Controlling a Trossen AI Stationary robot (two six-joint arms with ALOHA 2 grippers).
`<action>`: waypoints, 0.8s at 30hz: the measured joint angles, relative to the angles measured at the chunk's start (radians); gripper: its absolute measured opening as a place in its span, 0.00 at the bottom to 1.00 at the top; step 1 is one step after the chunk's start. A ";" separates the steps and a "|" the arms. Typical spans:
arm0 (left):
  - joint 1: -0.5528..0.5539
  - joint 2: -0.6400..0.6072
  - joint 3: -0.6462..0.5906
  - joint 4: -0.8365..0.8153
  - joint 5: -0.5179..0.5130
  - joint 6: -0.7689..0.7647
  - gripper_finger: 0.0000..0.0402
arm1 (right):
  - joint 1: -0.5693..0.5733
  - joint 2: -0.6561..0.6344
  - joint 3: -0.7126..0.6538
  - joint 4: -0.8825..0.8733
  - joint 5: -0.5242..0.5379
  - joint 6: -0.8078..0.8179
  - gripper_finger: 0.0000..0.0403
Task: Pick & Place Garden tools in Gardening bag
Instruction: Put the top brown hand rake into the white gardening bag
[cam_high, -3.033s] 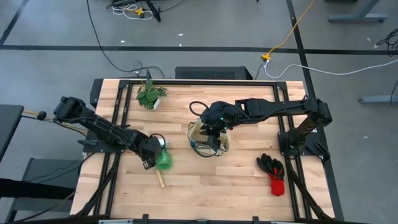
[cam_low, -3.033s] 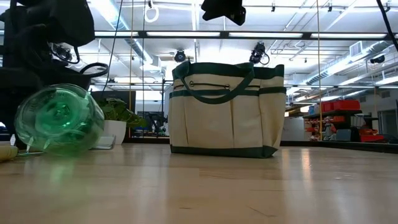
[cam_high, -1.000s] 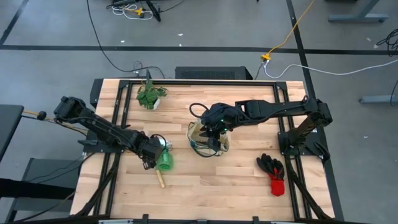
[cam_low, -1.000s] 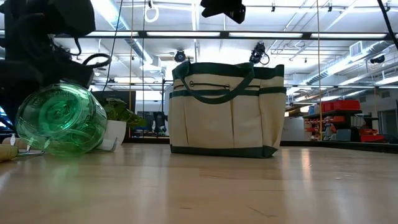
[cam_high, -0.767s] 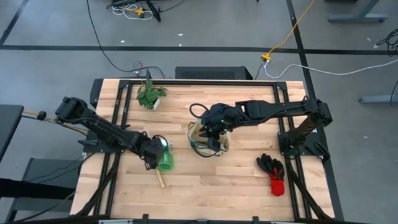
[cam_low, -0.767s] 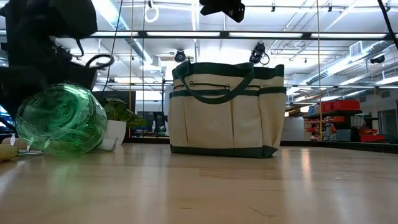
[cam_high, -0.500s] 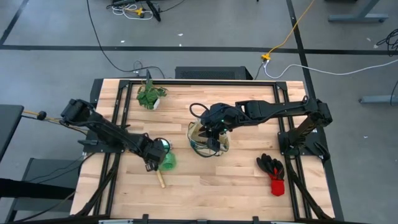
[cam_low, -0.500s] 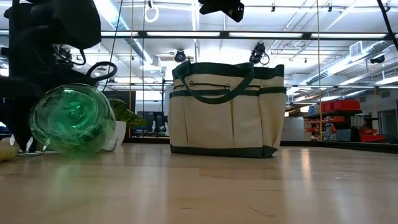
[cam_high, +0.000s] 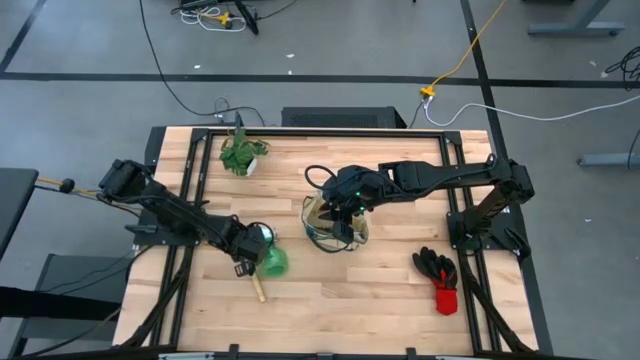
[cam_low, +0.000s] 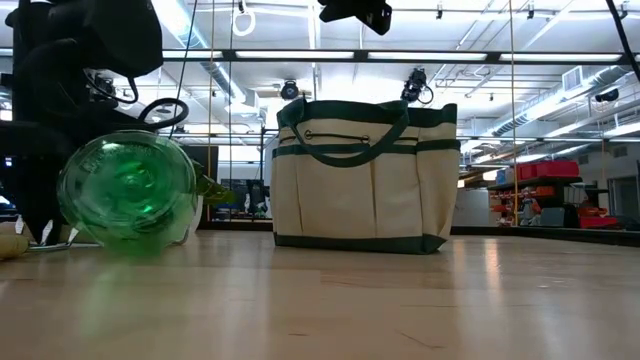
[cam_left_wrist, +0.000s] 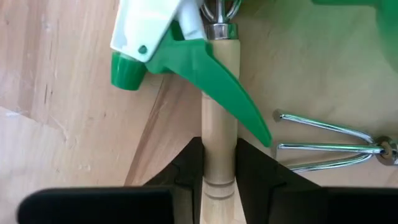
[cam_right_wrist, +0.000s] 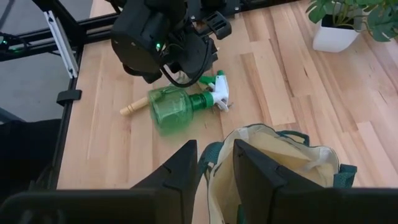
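Observation:
A clear green spray bottle (cam_high: 272, 262) lies on its side on the table, its white-and-green trigger head (cam_left_wrist: 161, 43) resting across a wooden-handled metal tool (cam_left_wrist: 219, 93). My left gripper (cam_left_wrist: 219, 180) is down at the table beside the bottle, shut on that handle. The cream bag with green trim (cam_high: 335, 225) stands upright mid-table. My right gripper (cam_right_wrist: 216, 174) hovers open and empty high above its mouth. Black-and-red gloves (cam_high: 440, 272) lie at the near right. The shears are out of view. My left gripper pinches the tool's wooden handle (cam_left_wrist: 219, 149) between its two fingers (cam_left_wrist: 186, 174), one on each side. The fingers come from above, pointing down, and lie across the handle. The handle lies on the table under the bottle's trigger head, its free end (cam_high: 260, 292) sticking out toward the near edge.
Chrome tines (cam_left_wrist: 323, 146) lie on the table close beside the held handle. A small potted plant (cam_high: 243, 153) stands at the far left. Bare wood lies between the bottle and the bag and along the near edge.
The green bottle has rolled a little toward the table's right, closer to the bag. My left arm has shifted slightly the same way, staying low at the table.

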 joint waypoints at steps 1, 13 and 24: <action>-0.001 0.000 0.000 0.000 0.000 0.000 0.18 | 0.000 0.000 0.000 0.000 0.000 0.000 0.25; -0.059 0.002 0.123 -0.231 -0.100 -0.036 0.18 | 0.000 0.000 0.000 0.002 0.000 0.000 0.25; -0.124 0.001 0.339 -0.465 -0.205 -0.050 0.18 | 0.000 0.000 0.000 0.003 0.000 0.000 0.25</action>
